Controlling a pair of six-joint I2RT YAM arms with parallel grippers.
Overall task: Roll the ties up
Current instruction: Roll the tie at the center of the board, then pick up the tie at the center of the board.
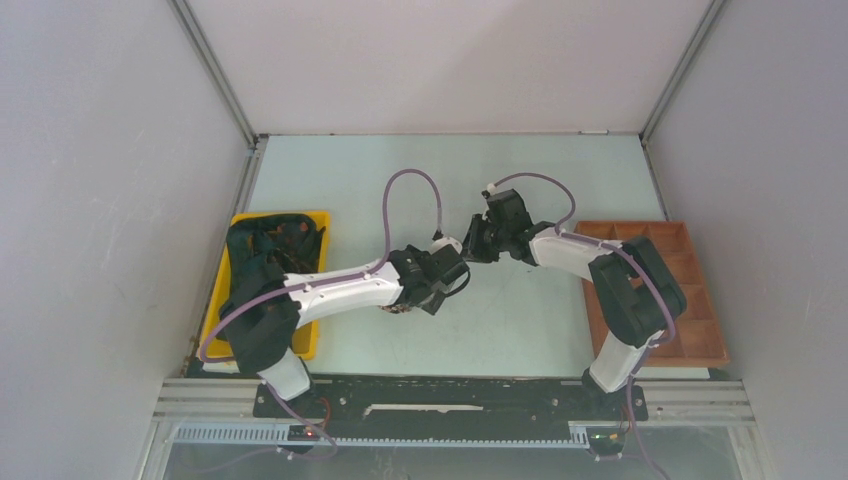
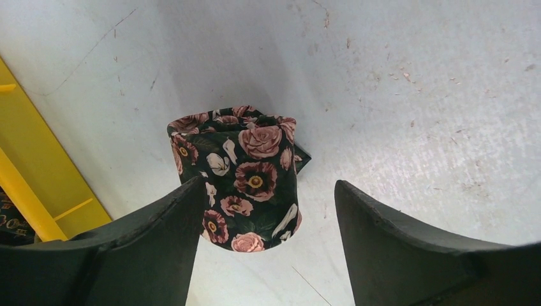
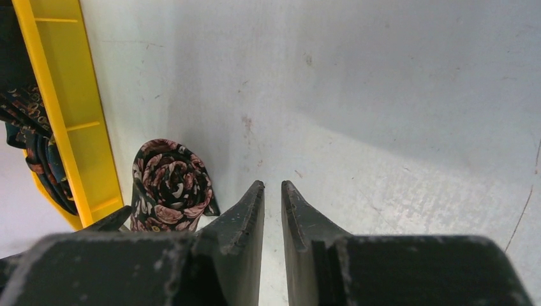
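One tie (image 2: 239, 178) sits rolled into a tight coil on the worktop (image 2: 415, 95), just beside the yellow tray (image 3: 70, 95). Left jaws released: spread wide to either side of the coil, one finger clear of the fabric; contact on the other side cannot be determined. Right jaws clenched almost together, a narrow slit between them, grasping nothing, above the worktop near the coil. Further ties (image 1: 265, 245) lie heaped in the tray. Wooden compartment box (image 1: 700, 300) stands at the worktop's right edge.
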